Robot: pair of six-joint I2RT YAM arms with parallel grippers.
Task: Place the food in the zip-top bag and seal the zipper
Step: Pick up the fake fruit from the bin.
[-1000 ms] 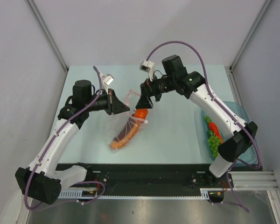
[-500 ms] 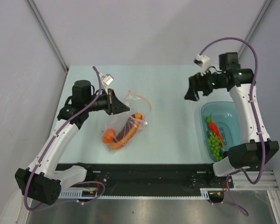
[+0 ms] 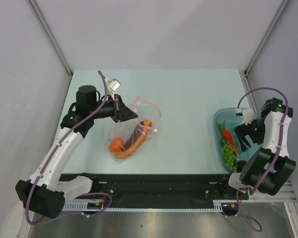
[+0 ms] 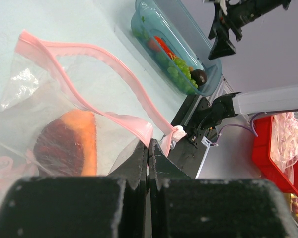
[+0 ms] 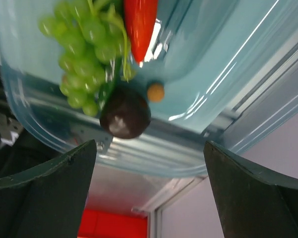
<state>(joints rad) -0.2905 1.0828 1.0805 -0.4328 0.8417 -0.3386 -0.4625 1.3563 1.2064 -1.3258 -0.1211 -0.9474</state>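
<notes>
Your right tool (image 5: 150,145), wide open and empty, has the dark ball (image 5: 125,113) just upper left; left tool (image 4: 148,147) pinches the zip-top bag (image 4: 64,94).

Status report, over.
Left gripper shut on zip-top bag mouth. Right gripper open over teal bowl. Orange slice bagged; grapes, carrot, dark ball not yet. Nothing blocking.

1. Bag (image 4: 20,89): clear, crinkled, with white glare patches; zipper (image 4: 97,52) pink.
2. Slice (image 4: 64,144): orange rind, dark-red face.
3. Round fruit (image 3: 115,145): orange-red.
4. Bowl (image 5: 203,54): translucent teal.
5. Grapes (image 5: 79,44): light green. Carrot (image 5: 140,20): red-orange. Ball (image 5: 125,116): near-black maroon, white glint. Bead (image 5: 156,92): orange.
6. Table (image 3: 188,94): pale mint.
7. Arms (image 3: 59,153): white links, black joints, purple cables.
8. Bin (image 4: 275,148): red.
</notes>
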